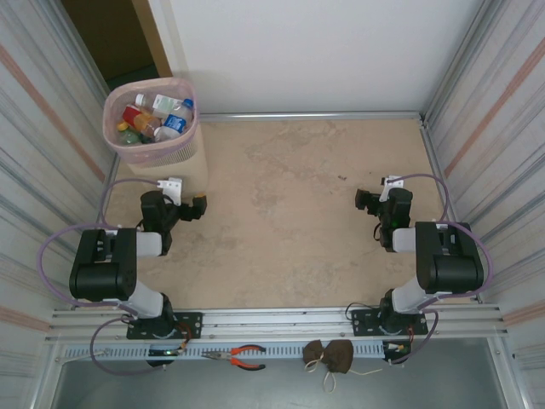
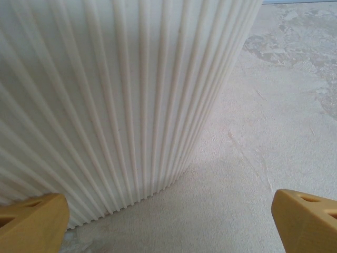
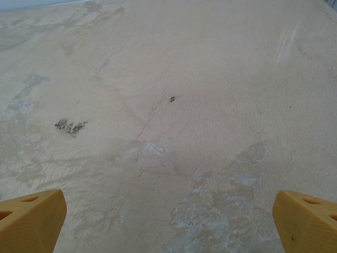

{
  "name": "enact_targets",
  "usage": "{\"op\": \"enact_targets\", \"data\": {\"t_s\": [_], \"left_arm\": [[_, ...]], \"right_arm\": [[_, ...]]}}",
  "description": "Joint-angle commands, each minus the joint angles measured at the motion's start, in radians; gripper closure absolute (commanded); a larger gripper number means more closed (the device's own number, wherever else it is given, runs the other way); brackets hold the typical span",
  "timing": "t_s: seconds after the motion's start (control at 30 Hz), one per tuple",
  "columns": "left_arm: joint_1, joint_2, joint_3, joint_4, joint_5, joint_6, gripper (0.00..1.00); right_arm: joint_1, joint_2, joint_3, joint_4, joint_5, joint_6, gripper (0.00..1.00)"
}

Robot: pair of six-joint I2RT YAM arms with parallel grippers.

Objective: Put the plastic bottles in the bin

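At the surface's (image 1: 289,196) far left corner, bottles (image 1: 157,119) sit piled inside the bin (image 1: 183,152); the left gripper (image 1: 197,207), just beside its wall, and the right gripper (image 1: 368,201), well apart, both gape empty, so the job looks finished, calling only for rest.

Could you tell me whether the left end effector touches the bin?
Cannot tell. In the left wrist view one finger of the left end effector overlaps the bin low down, with no plain gap or contact.
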Motion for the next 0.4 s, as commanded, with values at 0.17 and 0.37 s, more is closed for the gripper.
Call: {"op": "enact_targets", "data": {"t_s": [0.17,0.37], "left_arm": [[-0.005,-0.008,0.015,0.017,-0.016,0.026,0.01],[-0.005,-0.007,0.016,0.017,-0.017,0.026,0.01]], "right_arm": [[-0.005,0.006,0.021,0.018,-0.013,-0.012,0.01],[-0.008,0.002,0.019,0.02,-0.015,-0.011,0.01]]}}
